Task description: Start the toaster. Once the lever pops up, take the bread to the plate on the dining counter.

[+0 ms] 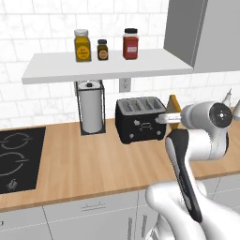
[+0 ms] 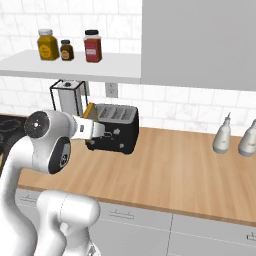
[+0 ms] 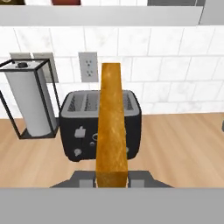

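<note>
Standing on edge, the bread (image 1: pixel 174 104) rises just right of the toaster (image 1: pixel 140 119) near the tabletop's (image 1: pixel 93 164) back edge, clamped in the gripper (image 1: pixel 171 116) on a level forearm. From the right, bread (image 2: pixel 89 111) overlaps the toaster (image 2: pixel 114 129). Hand view: crust (image 3: pixel 112 127) runs lengthwise away, pinched at its near end.

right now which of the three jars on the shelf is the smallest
The middle jar, dark brown with a black lid. It is clearly shorter and narrower than the yellow jar on its left and the red jar on its right.
</note>
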